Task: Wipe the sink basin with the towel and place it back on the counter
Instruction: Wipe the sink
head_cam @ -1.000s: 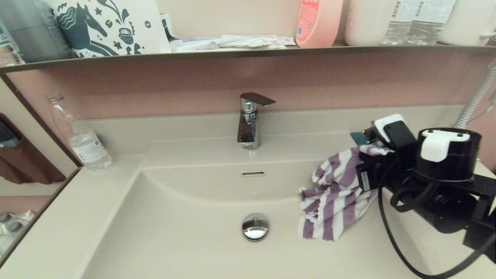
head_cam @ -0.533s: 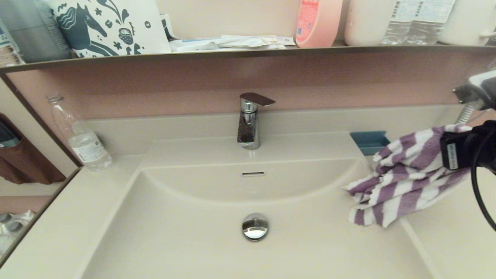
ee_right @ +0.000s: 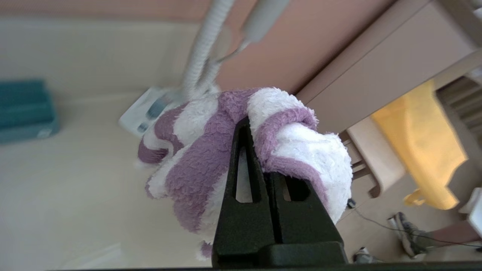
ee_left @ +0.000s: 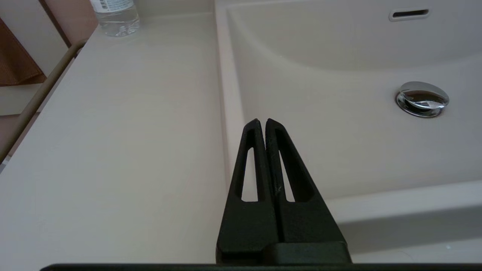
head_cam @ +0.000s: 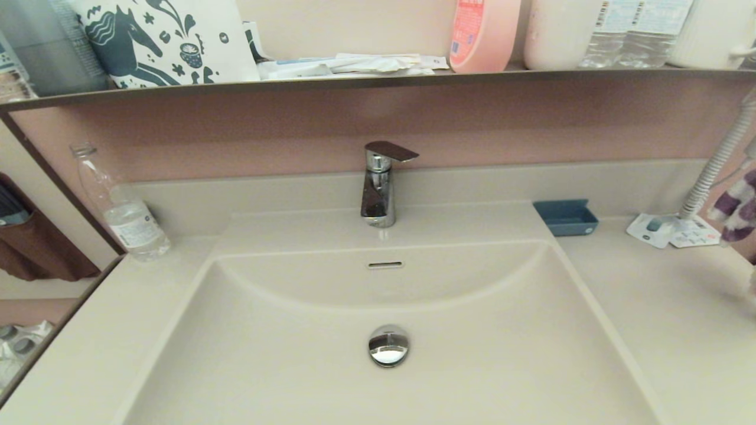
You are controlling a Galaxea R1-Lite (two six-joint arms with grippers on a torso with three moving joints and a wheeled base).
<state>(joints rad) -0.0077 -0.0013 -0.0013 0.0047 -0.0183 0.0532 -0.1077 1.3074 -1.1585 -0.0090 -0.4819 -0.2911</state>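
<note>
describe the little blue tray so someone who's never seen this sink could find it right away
Start at the chrome faucet behind the sink basin and follow the counter toward the robot's right. The blue tray sits at the basin's back corner, the only blue, open-topped rectangular dish there.

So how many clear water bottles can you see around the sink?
3. One bottle stands on the counter at the far left. Two bottles, and, stand on the shelf at upper right. Others may be hidden out of view.

Matte black gripper (ee_left: 262,122) fingers; slotted, seemingly plastic.
</note>
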